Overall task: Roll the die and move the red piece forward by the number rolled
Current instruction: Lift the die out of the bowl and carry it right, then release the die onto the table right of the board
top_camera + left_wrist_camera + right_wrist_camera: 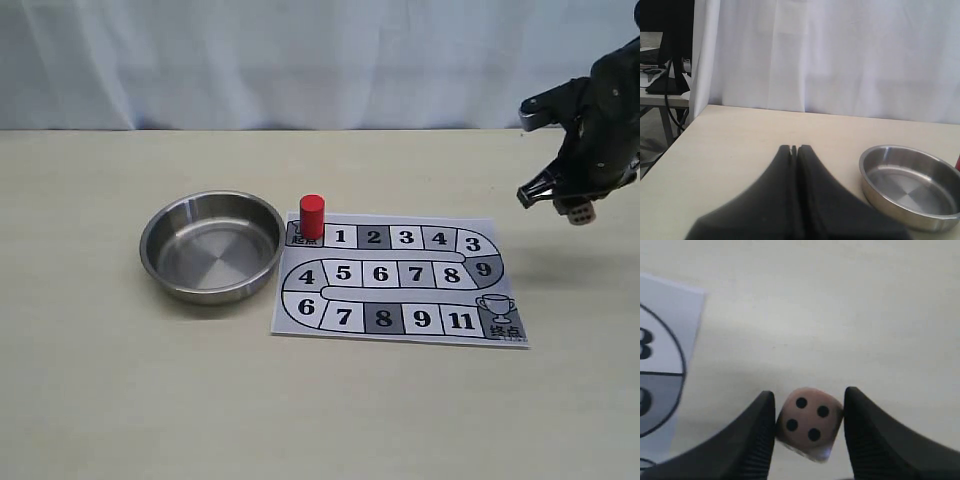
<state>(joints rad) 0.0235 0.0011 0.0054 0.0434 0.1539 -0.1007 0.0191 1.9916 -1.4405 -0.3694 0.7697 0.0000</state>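
Right fingers point(754, 440) pinching die point(810, 422), one each side

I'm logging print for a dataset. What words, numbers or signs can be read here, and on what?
"1 2 3 4 3": game board, top row.
"9": right bend.
"4 5 6 7 8": middle row.
"6 7 8 9 11": bottom row.
"起点": start square, partly hidden behind the red piece.
"终点": under the trophy, small.
Die: four pips, no text.
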